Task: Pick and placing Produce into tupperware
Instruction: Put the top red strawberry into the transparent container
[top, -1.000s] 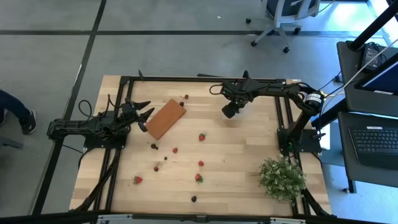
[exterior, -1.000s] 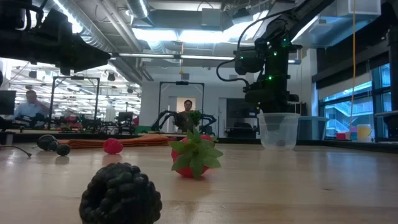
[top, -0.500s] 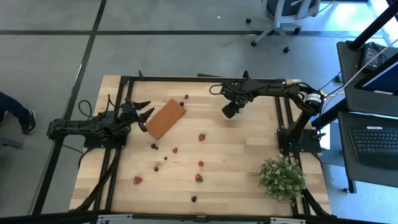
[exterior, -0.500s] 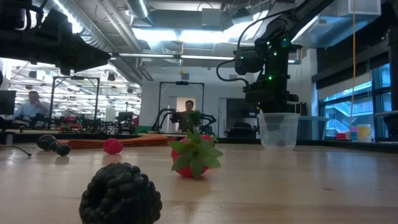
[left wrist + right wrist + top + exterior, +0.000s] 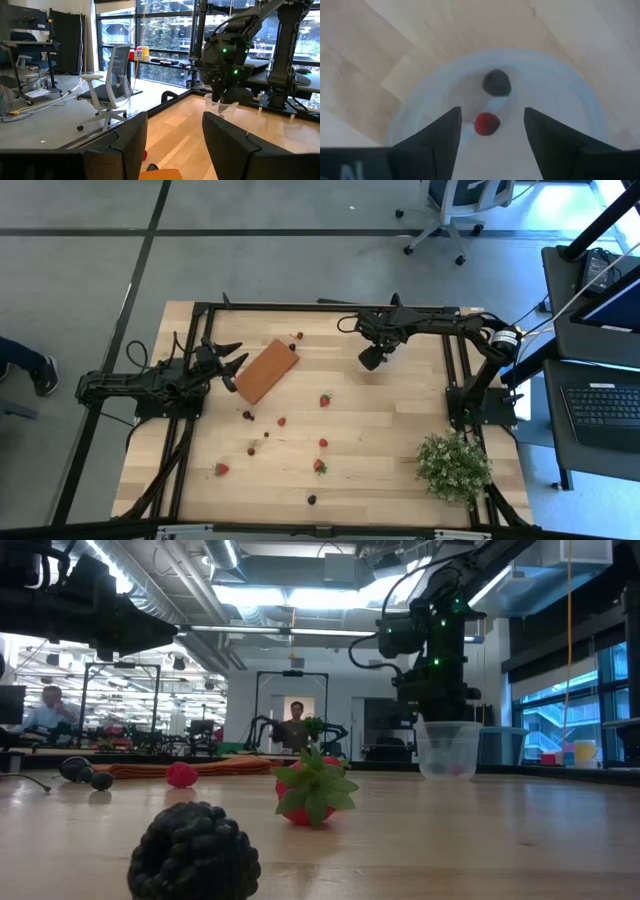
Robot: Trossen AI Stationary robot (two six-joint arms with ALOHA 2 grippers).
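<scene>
A wooden counter (image 5: 380, 430) seen from above, edged by a black frame, holds scattered berries and two dark robot arms. The right gripper (image 5: 368, 360) hangs directly above the tupperware (image 5: 448, 748), a small translucent cup standing near the counter's far edge on the right half. Its fingers (image 5: 432, 142) are spread apart and empty, and between them the wrist view looks down into the cup at a red berry (image 5: 486, 123) and a dark berry (image 5: 496, 82) lying just beside each other on the bottom. The left gripper (image 5: 233, 363) waits near the counter's left edge, its fingers (image 5: 227, 142) apart and holding nothing, just beside the near corner of an orange-brown block (image 5: 266, 370) that lies at an angle. The rest of the produce lies loose across the middle and front of the counter, some pieces close together and others well apart: a strawberry (image 5: 325, 400) near the centre, another (image 5: 220, 469) toward the front left, and a dark berry (image 5: 312, 500) close to the front edge. A bushy green plant (image 5: 453, 465) fills the front right corner. Bare wood lies open between the cup and the central berries. In the room beyond the counter, a person (image 5: 293, 724) shows far off.
</scene>
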